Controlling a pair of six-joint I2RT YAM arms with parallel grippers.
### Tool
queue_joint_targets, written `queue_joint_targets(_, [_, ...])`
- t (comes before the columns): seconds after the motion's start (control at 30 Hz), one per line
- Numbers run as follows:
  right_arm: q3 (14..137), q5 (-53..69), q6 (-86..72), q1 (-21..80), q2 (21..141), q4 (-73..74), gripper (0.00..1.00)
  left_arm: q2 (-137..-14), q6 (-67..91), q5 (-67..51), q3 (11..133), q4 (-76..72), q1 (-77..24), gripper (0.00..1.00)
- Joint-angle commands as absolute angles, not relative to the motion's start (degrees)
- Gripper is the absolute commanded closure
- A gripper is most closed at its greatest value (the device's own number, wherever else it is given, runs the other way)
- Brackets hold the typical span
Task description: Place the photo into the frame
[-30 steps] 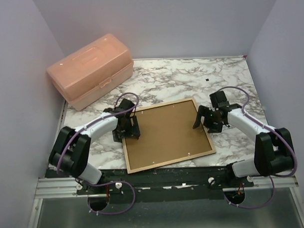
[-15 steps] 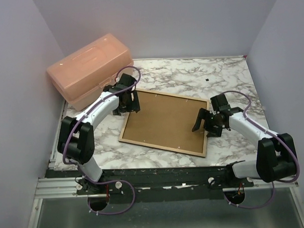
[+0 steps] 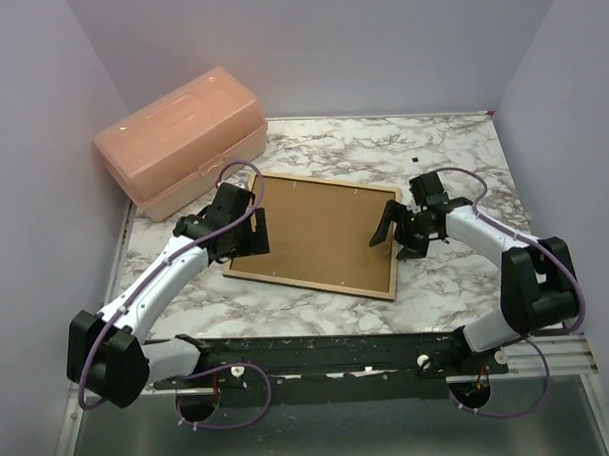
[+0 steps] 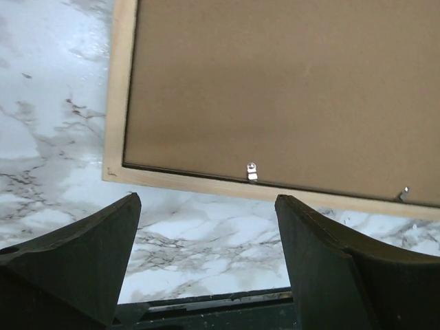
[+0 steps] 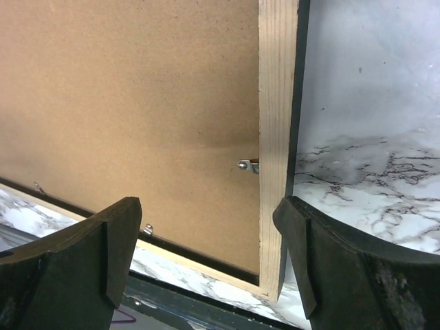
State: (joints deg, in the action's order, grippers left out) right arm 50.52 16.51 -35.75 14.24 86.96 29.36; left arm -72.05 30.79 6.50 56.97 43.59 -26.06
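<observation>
The frame (image 3: 307, 285) lies back-up on the marble table, tan wood rim around a brown backing board (image 3: 320, 227). The photo is out of view. My left gripper (image 3: 256, 228) hangs open at the frame's left side; in the left wrist view its fingers (image 4: 89, 254) stand over bare marble, short of the rim (image 4: 117, 103). My right gripper (image 3: 393, 233) is open at the frame's right edge. In the right wrist view the wood rail (image 5: 277, 137) shows between its fingers, close to the right one, and a small metal clip (image 5: 247, 165) sits on the board (image 5: 130, 103).
A peach plastic box (image 3: 181, 140) with a lid stands at the back left, close to the frame's far-left corner. Pale walls close in the table on three sides. A black rail (image 3: 319, 348) runs along the near edge.
The frame has turned clockwise and shifted toward the back. My left arm swung out to the far left corner and came back along the left side. Both grippers stayed open.
</observation>
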Motion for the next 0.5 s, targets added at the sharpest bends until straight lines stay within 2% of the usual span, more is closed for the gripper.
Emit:
queue_joint_targets(0.0, [51.33,11.88,-35.75,14.59,82.85,32.16,0.10,-64.78,29.27,0.62,50.69,37.71,-28.27,0.18])
queue_joint_targets(0.2, [47.17,6.18,-35.14,14.59,75.62,39.47,0.10,-57.47,28.50,-5.36,44.34,30.57,-30.90,0.18])
queue_joint_targets(0.47, [40.44,9.90,-37.48,15.14,72.25,38.89,0.17,-58.42,27.86,-6.10,44.06,26.38,-36.07,0.17])
